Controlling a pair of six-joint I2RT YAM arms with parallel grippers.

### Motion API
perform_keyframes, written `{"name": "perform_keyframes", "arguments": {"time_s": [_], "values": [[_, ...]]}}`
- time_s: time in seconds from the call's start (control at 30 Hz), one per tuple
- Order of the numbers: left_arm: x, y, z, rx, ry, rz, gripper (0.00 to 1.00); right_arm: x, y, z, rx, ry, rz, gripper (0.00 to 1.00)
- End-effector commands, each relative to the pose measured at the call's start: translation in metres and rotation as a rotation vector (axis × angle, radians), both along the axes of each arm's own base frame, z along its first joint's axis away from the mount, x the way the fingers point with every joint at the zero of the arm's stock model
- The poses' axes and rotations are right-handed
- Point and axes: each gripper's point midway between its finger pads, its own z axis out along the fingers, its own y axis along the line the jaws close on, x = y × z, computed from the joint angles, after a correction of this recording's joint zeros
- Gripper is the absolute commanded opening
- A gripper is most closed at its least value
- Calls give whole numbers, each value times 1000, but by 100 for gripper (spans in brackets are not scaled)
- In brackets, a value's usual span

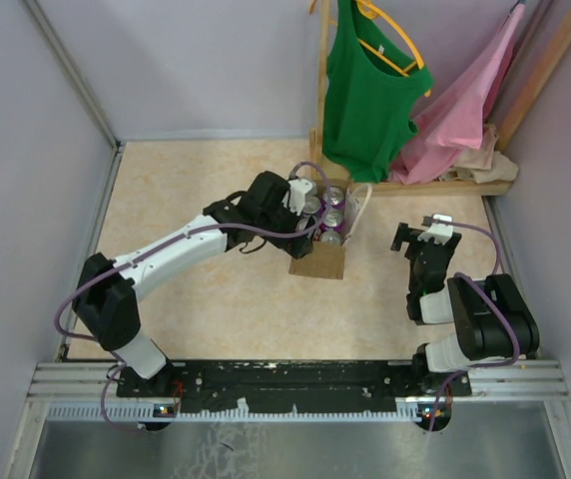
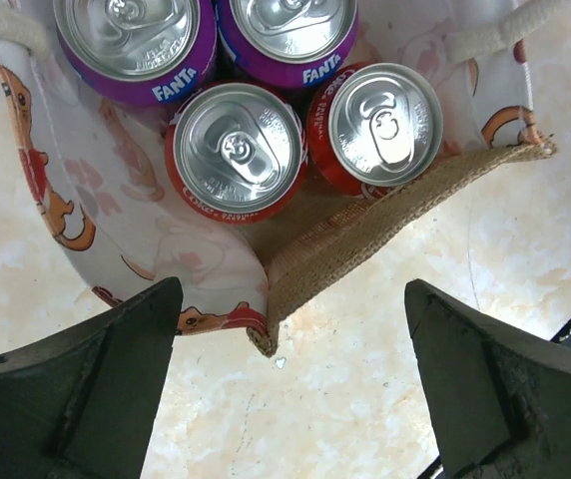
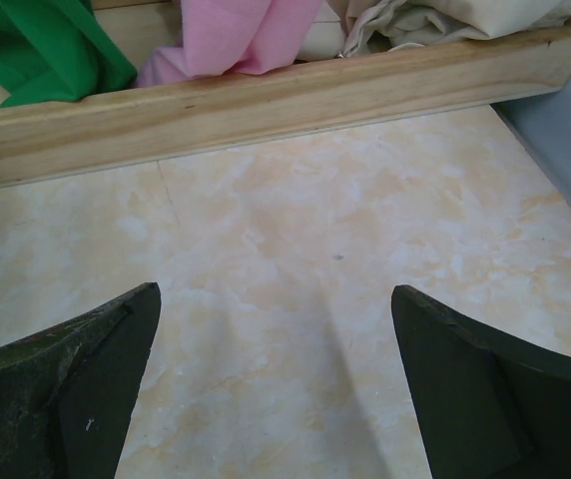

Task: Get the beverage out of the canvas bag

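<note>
The tan canvas bag (image 1: 319, 261) stands upright mid-table with its mouth open. In the left wrist view its tan wall (image 2: 370, 235) and printed white lining (image 2: 136, 190) show. Inside stand several purple Fanta cans (image 2: 134, 40) and two red cans (image 2: 238, 150), seen from above; the cans also show in the top view (image 1: 332, 216). My left gripper (image 1: 308, 208) hangs over the bag's near corner, open and empty (image 2: 290, 299), its fingers (image 2: 116, 369) above the table beside the bag. My right gripper (image 1: 413, 239) is open and empty (image 3: 276, 299) over bare table, to the right of the bag.
A wooden clothes rack with a base beam (image 3: 266, 100) stands at the back right. It holds a green top (image 1: 365, 90) and pink cloth (image 1: 465, 110). Beige cloth (image 1: 485, 160) lies on its base. Grey walls enclose the table on three sides.
</note>
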Motion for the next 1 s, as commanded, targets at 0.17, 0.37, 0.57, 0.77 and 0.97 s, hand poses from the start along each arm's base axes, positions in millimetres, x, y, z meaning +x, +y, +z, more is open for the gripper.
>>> {"name": "perform_keyframes", "arguments": {"time_s": [0.17, 0.37, 0.57, 0.77, 0.97], "values": [[-9, 6, -34, 67, 57, 5, 99, 7, -1, 16, 8, -55, -4, 99], [7, -8, 28, -39, -74, -1, 99, 6, 0, 15, 8, -55, -4, 99], [25, -16, 90, -176, -271, 16, 99, 6, 0, 15, 8, -55, -4, 99], [51, -20, 68, -105, -322, 48, 99, 6, 0, 15, 8, -55, -4, 99], [63, -27, 43, -39, -327, 18, 99, 6, 0, 15, 8, -55, -4, 99]]}}
